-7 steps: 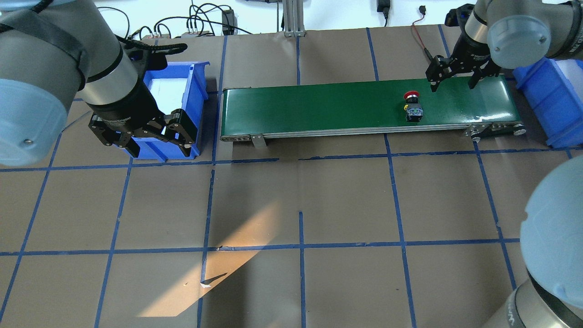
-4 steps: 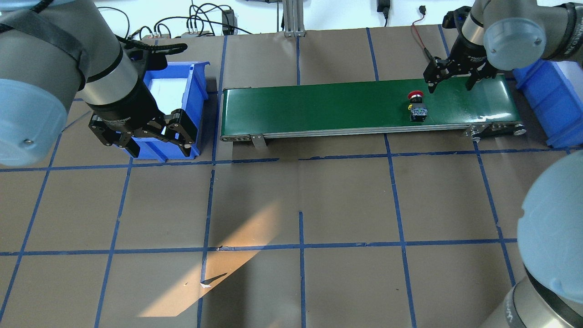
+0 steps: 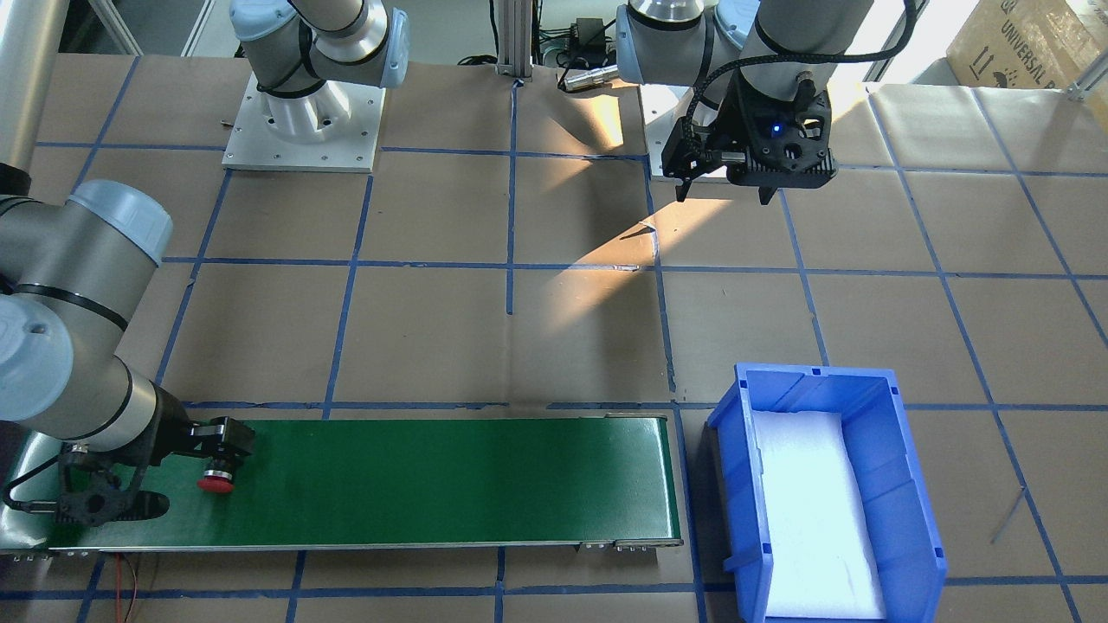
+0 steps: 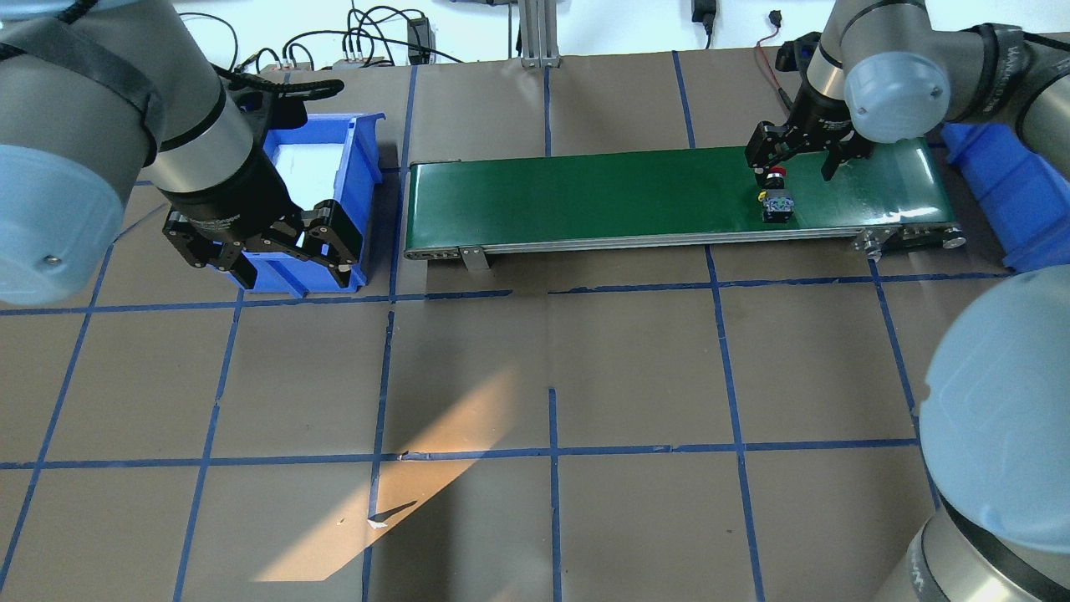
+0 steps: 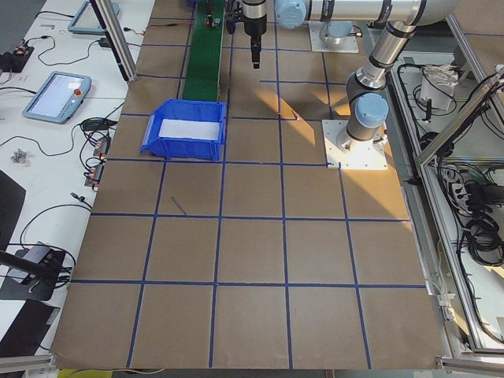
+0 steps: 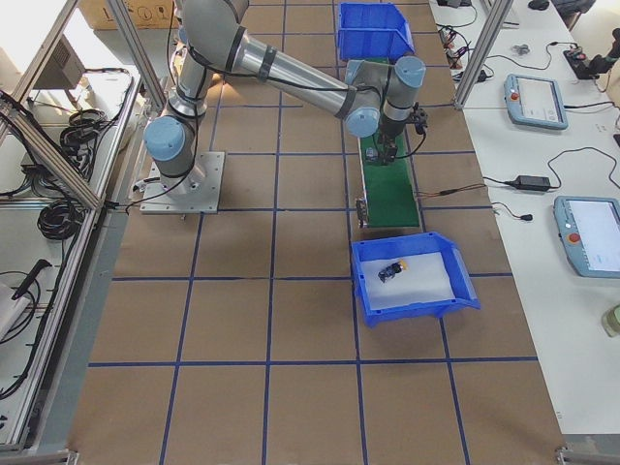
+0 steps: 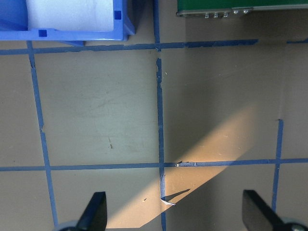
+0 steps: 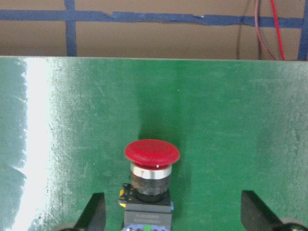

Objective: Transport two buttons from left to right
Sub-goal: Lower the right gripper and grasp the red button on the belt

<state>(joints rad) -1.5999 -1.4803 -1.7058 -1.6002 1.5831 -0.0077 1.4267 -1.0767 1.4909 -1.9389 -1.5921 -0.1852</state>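
Hovering wide over the green belt (image 4: 585, 196), the right end effector (image 4: 792, 170) frames the red button (image 8: 152, 155).

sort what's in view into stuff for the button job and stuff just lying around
For the job: red button, yellow button in right bin, conveyor belt, left bin, right gripper.
Lying about: teach pendants, cardboard box, cable bundles.
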